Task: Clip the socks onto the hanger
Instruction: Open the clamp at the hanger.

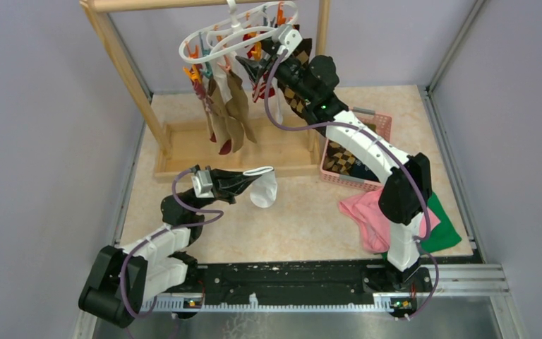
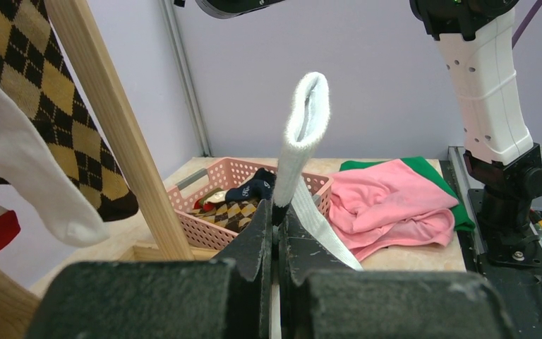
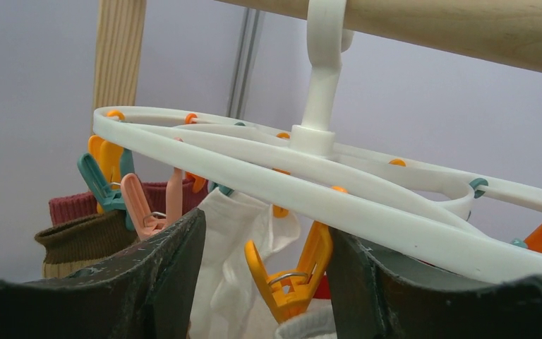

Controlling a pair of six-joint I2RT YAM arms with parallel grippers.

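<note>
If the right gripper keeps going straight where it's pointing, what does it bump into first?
Most likely the orange clip hanging between the right gripper's open fingers. The white hanger ring passes just above it. Depth is hard to judge, so this is a best guess.

A wooden rack (image 1: 127, 70) stands at the back of the beige tabletop (image 1: 296, 219). A pink basket (image 1: 346, 181) sits beside its base, and nearer, a pink cloth (image 1: 367, 215) overlaps a green cloth (image 1: 441, 229).

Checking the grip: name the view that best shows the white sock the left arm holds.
Left wrist: the white sock stands up, pinched between the shut fingers. Top external shows it smaller. Right wrist misses it.
</note>
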